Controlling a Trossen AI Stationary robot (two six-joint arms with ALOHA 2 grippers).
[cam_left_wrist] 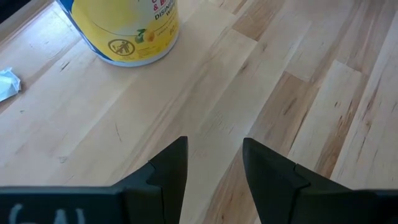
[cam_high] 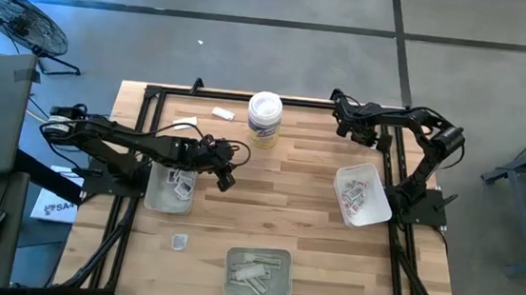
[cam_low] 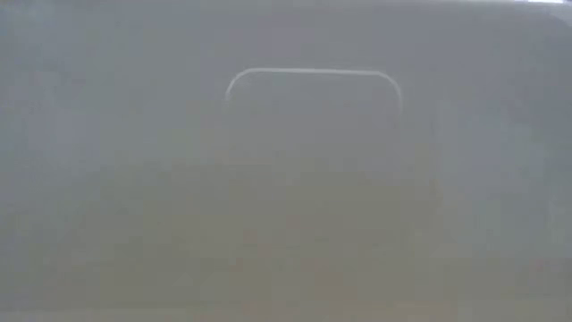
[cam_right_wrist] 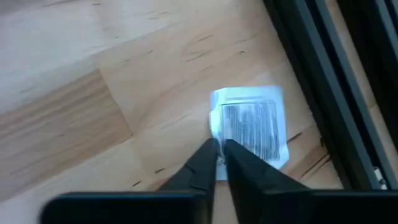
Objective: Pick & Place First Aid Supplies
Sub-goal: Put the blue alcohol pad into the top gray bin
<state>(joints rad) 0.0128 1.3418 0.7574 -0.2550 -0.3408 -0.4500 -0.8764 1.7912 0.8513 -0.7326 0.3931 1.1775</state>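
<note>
Right gripper: at the far right corner of the table, just inside the dark frame rail. Fingers nearly pressed together, tips pinching the edge of one white square packet with dark print. Packet lay flat on the wood beside the rail.

Left gripper: over the table's middle-left, just beside the left tray. Fingers spread, nothing between them; bare wood below.

Tub: white cylinder with yellow label, upright at the far middle of the table; also ahead of the left gripper in the left wrist view.

Left tray: translucent, at the left, holding a few small white packets.

Right tray: translucent, at the right, tilted to the table edges, holding several packets with red and blue print.

Near tray: translucent, at the near middle, holding pale strip wrappers.

Loose items: one small packet on the wood between the left and near trays; one white piece left of the tub; another white piece near the far left frame.

Low view: filled by a blurred grey surface; nothing could be told from it.
</note>
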